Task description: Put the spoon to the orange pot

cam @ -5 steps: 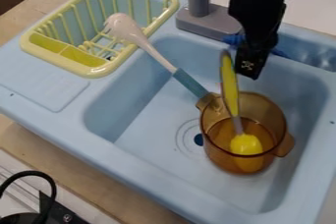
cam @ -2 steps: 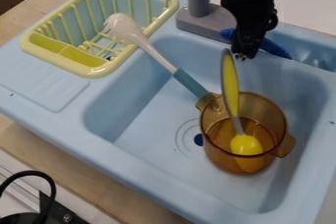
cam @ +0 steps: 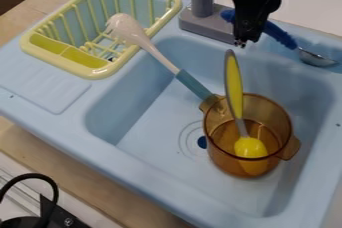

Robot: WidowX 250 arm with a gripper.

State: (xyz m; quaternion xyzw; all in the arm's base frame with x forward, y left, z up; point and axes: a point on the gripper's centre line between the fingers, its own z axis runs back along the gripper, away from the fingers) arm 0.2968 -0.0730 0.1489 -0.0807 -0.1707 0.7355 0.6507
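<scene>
The gripper [cam: 240, 44] had retracted farther from the yellow spoon [cam: 234, 87] in the orange pot [cam: 227, 164] below its jaws, whose opening state could not be determined.

Open room lay over the left floor of the sink [cam: 150, 127], a yellow spoon [cam: 234, 84] rose from the orange pot [cam: 224, 161], a teal-handled utensil [cam: 194, 84] slanted between rack [cam: 73, 69] and pot.
</scene>
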